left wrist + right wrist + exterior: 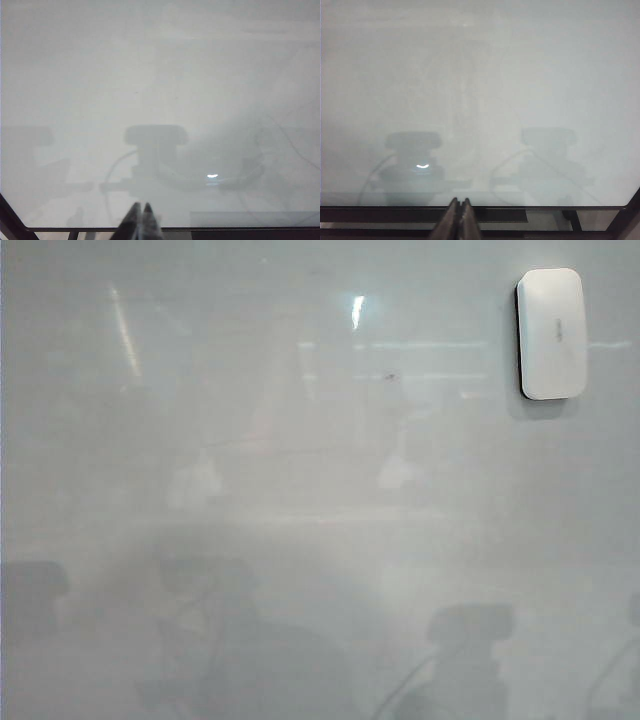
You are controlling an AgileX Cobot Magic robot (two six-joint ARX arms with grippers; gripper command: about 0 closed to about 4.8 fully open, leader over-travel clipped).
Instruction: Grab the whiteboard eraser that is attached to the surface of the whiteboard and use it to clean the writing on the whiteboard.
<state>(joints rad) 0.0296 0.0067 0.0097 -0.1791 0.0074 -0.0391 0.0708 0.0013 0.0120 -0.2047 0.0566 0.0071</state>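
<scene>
Both grippers, left gripper (140,216) and right gripper (458,212), hung closed and empty at the whiteboard (300,490) edge, well apart from the whiteboard eraser (551,333).

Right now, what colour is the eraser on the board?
White, with a dark edge along one side; the eraser shows best in the exterior view.

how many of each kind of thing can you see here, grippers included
whiteboard: 1
whiteboard eraser: 1, white, stuck near the board's upper right in the exterior view
grippers: 2, left gripper and right gripper, both shut at the board's edge
red writing: 0
total: 4
</scene>
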